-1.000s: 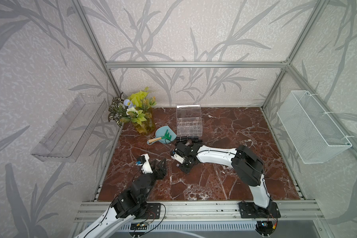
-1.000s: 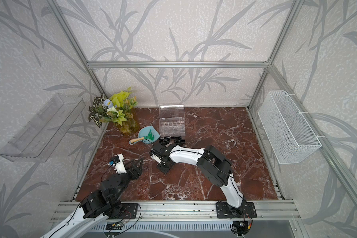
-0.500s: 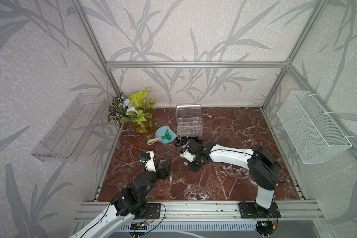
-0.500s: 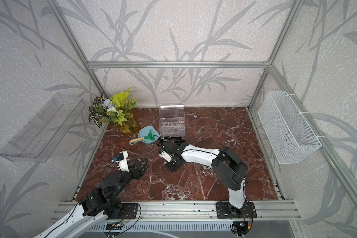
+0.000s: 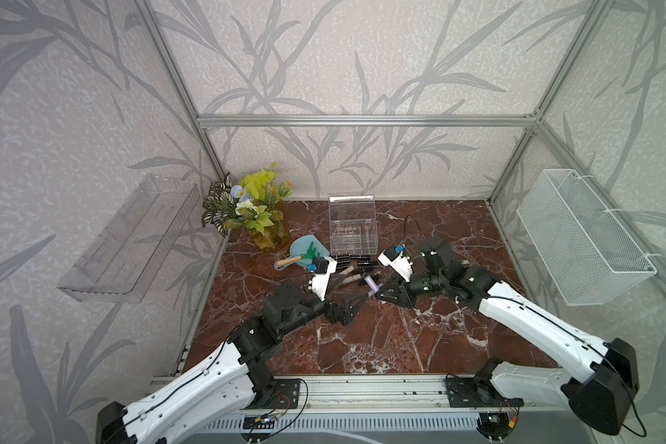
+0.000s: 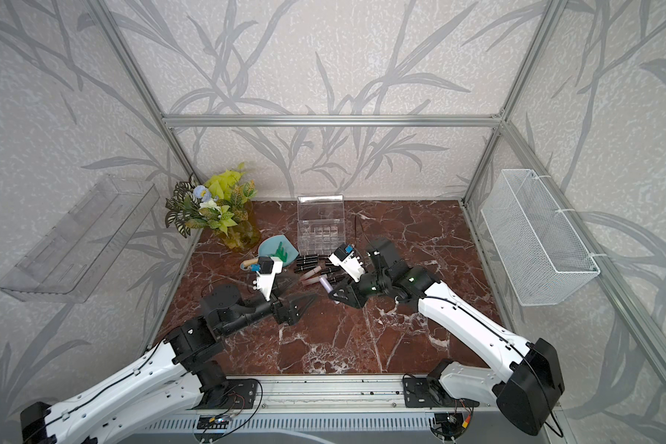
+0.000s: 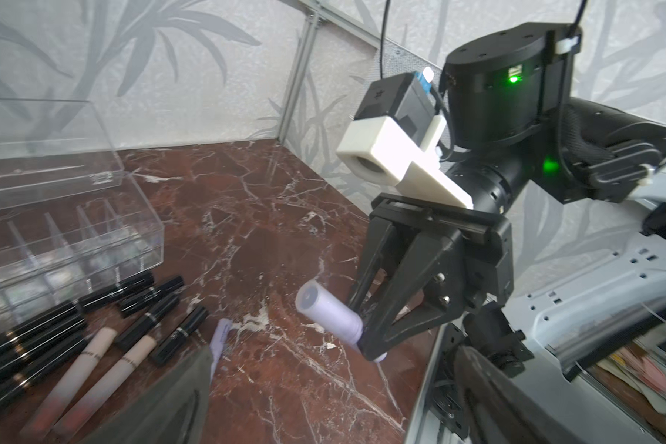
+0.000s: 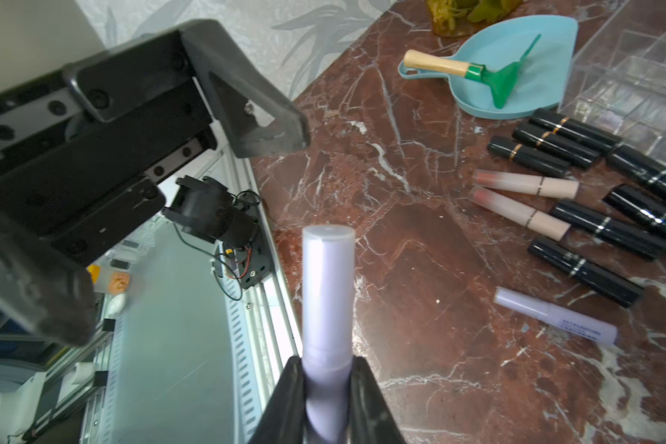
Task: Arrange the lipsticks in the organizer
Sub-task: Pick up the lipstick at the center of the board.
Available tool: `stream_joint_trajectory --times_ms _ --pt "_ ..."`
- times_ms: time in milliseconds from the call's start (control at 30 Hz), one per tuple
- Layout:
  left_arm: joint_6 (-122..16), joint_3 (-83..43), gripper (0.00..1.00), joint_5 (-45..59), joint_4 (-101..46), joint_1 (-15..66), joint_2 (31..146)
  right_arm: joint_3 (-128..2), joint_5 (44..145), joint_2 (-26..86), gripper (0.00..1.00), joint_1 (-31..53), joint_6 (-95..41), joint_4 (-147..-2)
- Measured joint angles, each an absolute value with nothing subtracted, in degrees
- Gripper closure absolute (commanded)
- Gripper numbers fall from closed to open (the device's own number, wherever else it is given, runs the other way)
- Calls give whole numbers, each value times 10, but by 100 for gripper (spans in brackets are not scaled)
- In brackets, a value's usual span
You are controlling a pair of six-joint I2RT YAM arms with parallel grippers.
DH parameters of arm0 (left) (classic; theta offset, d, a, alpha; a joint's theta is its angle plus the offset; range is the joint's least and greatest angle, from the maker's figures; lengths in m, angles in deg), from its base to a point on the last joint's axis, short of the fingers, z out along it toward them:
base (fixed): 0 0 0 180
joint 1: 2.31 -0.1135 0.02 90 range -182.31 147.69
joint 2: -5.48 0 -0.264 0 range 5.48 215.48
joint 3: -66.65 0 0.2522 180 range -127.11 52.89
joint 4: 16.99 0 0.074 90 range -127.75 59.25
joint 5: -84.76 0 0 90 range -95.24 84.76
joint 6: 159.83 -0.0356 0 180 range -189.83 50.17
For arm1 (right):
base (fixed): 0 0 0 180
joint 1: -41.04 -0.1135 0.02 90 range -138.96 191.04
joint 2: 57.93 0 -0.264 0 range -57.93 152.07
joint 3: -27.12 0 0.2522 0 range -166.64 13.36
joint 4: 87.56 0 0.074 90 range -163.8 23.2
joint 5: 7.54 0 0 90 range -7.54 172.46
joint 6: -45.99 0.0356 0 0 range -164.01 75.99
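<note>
The right gripper [image 8: 327, 371] is clamped on the base of a pale lavender cylindrical lipstick tube [image 8: 327, 292]. It holds the tube clear of the red-brown marble tabletop [image 5: 362, 346], with the capped end pointing away from its fingers. Facing that free end stands the left gripper [image 6: 305, 301], its jaws spread wide and empty. In the left wrist view its two black fingers [image 8: 266, 123] sit apart on either side of the tube's line, and no contact shows.

Just beyond the right gripper, a slimmer lavender tube with printed lettering [image 8: 554, 322] lies flat on the marble. A little farther out are the glossy black lipstick tubes [image 8: 608, 228] and two translucent pink tubes with pale caps [image 8: 523, 183]. All lie on their sides in a loose cluster.

Behind that cluster, farther from both grippers, stands the clear acrylic organizer [image 5: 352, 234]. Its hinged lid [image 5: 351, 207] is raised, and no lipstick can be seen in its grid of narrow compartments. Beside the organizer, beyond the left gripper, a light blue leaf-shaped dish [image 8: 546, 46] holds a green toy rake with a wooden handle [image 8: 504, 80]. Farthest out, a yellow glass vase of artificial leaves and flowers [image 5: 270, 234] stands in the corner.
</note>
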State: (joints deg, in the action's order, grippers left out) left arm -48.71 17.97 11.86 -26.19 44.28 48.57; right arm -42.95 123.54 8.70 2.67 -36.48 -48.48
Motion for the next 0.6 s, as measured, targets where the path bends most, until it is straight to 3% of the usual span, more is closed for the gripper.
stream_joint_trajectory --times_ms 67,167,400,600 --pt "-494 171 2 152 -250 435 500 -423 1261 67 81 27 -356 -490" --pt "-493 170 12 200 -234 412 512 -421 1287 46 81 27 -348 -498" --pt "-433 196 15 325 -148 315 513 -415 1332 35 81 27 -329 -525" --pt "-392 196 31 411 -92 308 534 -405 1367 36 81 27 -305 -560"
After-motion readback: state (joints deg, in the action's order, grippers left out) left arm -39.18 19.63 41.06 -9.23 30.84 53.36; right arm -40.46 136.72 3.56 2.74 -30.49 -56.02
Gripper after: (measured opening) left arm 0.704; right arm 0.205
